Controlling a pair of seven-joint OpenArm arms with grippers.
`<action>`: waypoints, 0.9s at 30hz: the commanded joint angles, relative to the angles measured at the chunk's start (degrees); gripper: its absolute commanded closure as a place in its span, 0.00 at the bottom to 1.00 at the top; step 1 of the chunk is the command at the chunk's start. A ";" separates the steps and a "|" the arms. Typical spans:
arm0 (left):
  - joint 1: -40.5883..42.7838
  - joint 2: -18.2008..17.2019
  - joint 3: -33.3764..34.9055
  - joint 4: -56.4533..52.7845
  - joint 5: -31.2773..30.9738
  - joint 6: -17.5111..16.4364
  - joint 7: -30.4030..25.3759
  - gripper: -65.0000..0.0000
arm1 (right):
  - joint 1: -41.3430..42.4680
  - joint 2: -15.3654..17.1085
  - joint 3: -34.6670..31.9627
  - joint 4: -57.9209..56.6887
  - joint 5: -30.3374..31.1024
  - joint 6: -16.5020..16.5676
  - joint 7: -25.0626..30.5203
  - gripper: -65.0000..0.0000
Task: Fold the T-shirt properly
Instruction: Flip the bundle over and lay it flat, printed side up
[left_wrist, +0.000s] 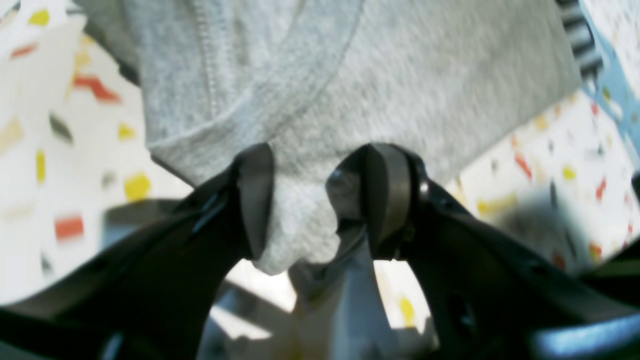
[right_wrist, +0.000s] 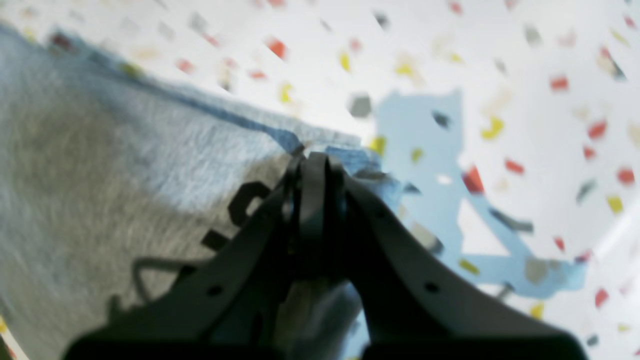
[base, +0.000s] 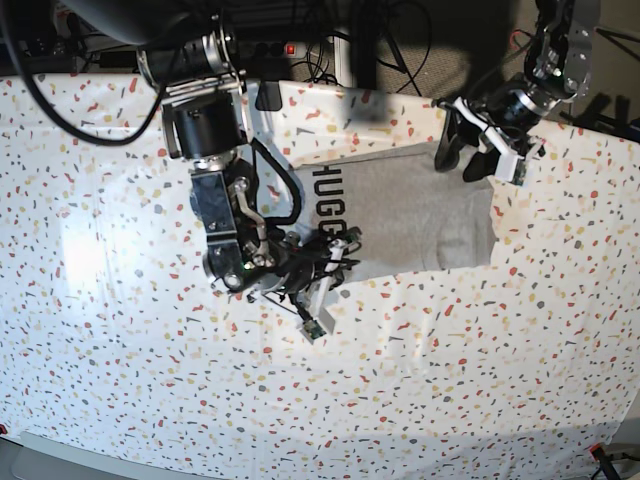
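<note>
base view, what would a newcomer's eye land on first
Probably the big black lettering on the grey T-shirt, running down its side by the right gripper. Next, likely the two dark arms reaching in, the right gripper shut on the shirt's edge, the left gripper open over its far corner, all on a white cloth speckled with coloured flecks.

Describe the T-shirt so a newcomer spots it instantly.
On the colour-flecked white cloth, between the robot's two black arms, lies a heather-grey T-shirt. The right gripper pinches its edge. Black block capitals set it apart from the speckled cloth.
</note>
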 joint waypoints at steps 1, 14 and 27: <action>-0.61 -0.35 -0.20 -1.68 1.77 2.38 4.11 0.55 | 1.51 0.61 0.00 0.83 -0.07 0.20 0.09 1.00; -17.35 2.38 -0.13 -16.61 2.54 1.97 1.11 0.55 | -9.92 5.73 0.09 13.62 -1.55 0.61 -1.01 1.00; -35.15 10.80 -0.13 -32.85 15.93 -4.61 -3.63 0.55 | -26.01 -0.85 -0.02 25.49 -3.98 0.61 6.86 1.00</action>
